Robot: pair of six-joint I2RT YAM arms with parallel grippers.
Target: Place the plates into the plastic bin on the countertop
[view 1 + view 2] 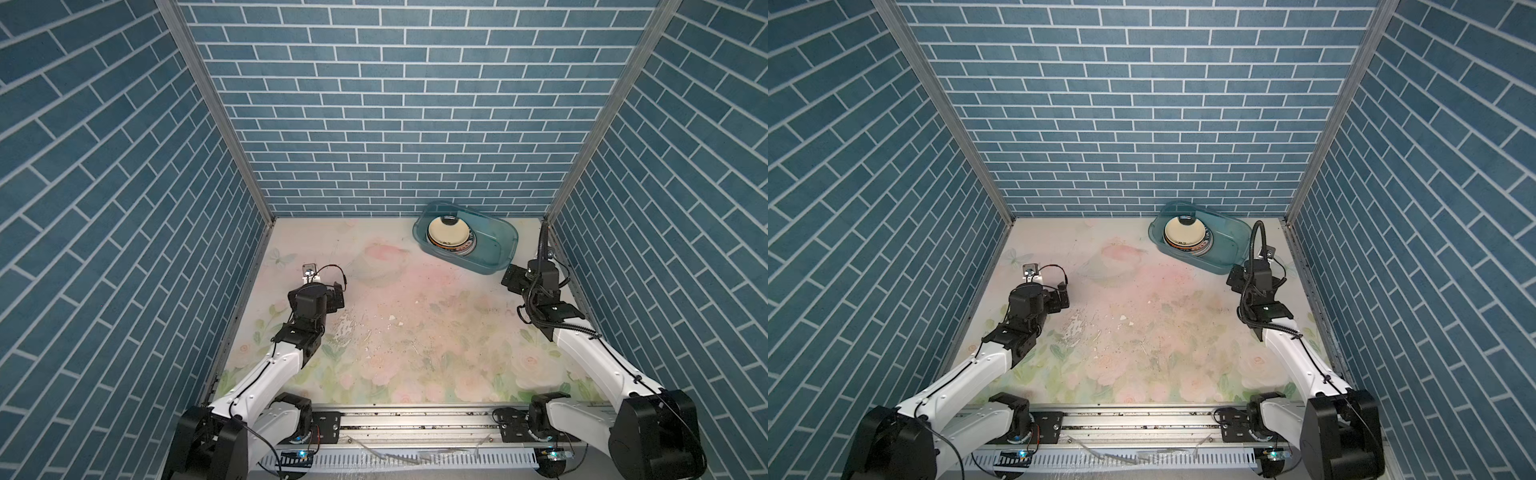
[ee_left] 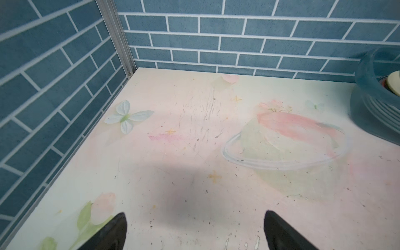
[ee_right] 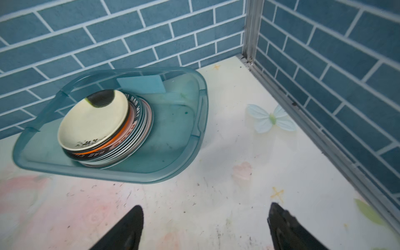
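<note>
My left fingers (image 2: 108,233) are spread wide w/ nothing btwn them, hovering over bare table (image 2: 194,151) on the left side. They're well apart from the bin (image 2: 365,116); only one corner of it shows at the edge of my left wrist view.

My right fingers (image 3: 287,229) are also wide apart, nothing held. They're over the table w/ the bin (image 3: 173,134) ahead of them, not touching it.

All the plates (image 3: 129,142) I can see are in one stack inside the teal bin, fanned a bit so the lower rims stick out toward the bin's middle. On top is the cream plate (image 3: 93,121) w/ the black blot. Under it there's an orange rim (image 3: 131,121), then a black band w/ lettering, then white rims; can't count them. A pale blue label (image 3: 140,84) sits on the bin's inner wall behind the stack.

In both top views the bin (image 1: 490,249) (image 1: 1225,249) lies skewed at the table's far right, near the back wall, w/ the stack in its left end.
</note>
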